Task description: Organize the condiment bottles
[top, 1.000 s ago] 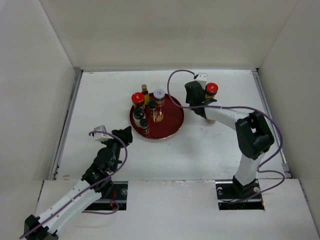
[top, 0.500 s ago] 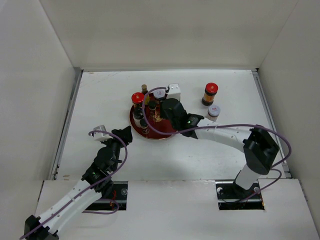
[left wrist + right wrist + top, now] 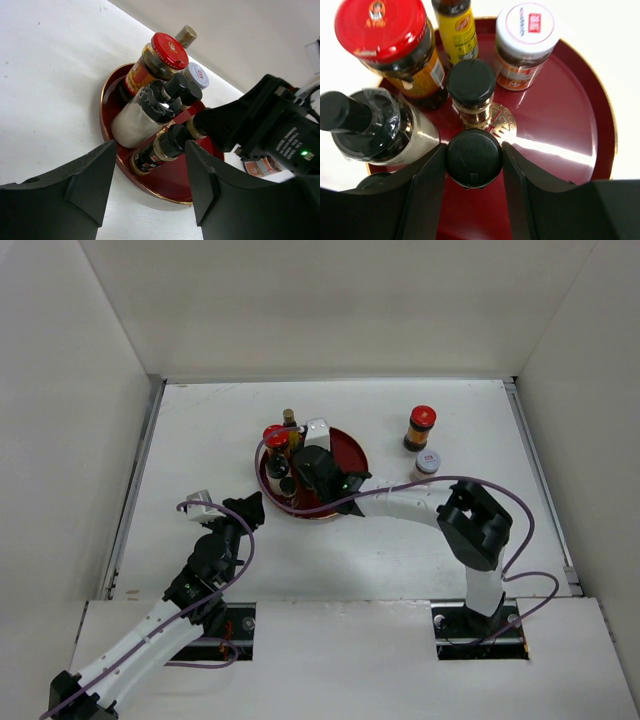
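A round red tray (image 3: 345, 455) holds several condiment bottles. In the right wrist view they are a red-capped amber jar (image 3: 382, 30), a slim yellow-labelled bottle (image 3: 457, 27), a white-lidded jar (image 3: 527, 35), a plastic-wrapped dark bottle (image 3: 375, 125) and three small black-capped bottles. My right gripper (image 3: 473, 161) (image 3: 295, 483) is shut on the cap of one black-capped bottle (image 3: 473, 155), which it holds over the tray (image 3: 560, 125). My left gripper (image 3: 250, 510) (image 3: 150, 147) is open and empty just in front of the tray (image 3: 165, 192), apart from the bottles.
A second red-capped amber jar (image 3: 421, 426) and a short white-lidded jar (image 3: 428, 461) stand on the table to the right of the tray. White walls enclose the table on the left, back and right.
My right arm swung left from the red-capped jar on the table to the tray with a black-capped bottle in its gripper. The left arm has not moved.
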{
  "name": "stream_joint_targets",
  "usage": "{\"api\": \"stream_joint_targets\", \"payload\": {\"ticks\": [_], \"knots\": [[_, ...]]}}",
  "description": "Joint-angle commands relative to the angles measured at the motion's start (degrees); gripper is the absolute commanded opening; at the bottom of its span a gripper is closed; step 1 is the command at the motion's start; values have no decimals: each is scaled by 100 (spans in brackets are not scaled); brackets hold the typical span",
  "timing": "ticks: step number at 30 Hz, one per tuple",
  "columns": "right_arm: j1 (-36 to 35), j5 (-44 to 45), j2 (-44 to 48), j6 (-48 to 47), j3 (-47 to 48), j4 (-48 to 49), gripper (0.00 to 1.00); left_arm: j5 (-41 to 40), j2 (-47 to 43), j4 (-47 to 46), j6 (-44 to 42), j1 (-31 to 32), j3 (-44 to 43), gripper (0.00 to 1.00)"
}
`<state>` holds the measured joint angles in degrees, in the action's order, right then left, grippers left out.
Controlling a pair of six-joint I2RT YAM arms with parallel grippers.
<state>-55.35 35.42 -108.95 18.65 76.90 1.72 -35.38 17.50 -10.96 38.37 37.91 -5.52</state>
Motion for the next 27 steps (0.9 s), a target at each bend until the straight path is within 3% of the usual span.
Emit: {"api": "stream_joint_targets", "payload": {"ticks": [1, 5, 11, 20, 25, 27], "knots": [[-85, 53, -48, 50, 334, 268, 39, 13, -44, -249, -5, 28, -37, 55], [-103, 53, -127, 103, 334, 206, 43, 66, 17, -240, -5, 36, -90, 55], [-138, 53, -92, 235, 211, 206, 66, 49, 0, -248, -14, 71, -90, 55], [-94, 35, 1111, 349, -535, 233, 81, 65, -71, -179, -40, 72, -98, 56], [511, -26, 1946, 288, -1063, 277, 82, 57, -124, -152, -5, 72, -98, 57], [1160, -158, 2158, 183, -1169, 233, 82, 92, -106, -178, -22, 106, -125, 57]]}}
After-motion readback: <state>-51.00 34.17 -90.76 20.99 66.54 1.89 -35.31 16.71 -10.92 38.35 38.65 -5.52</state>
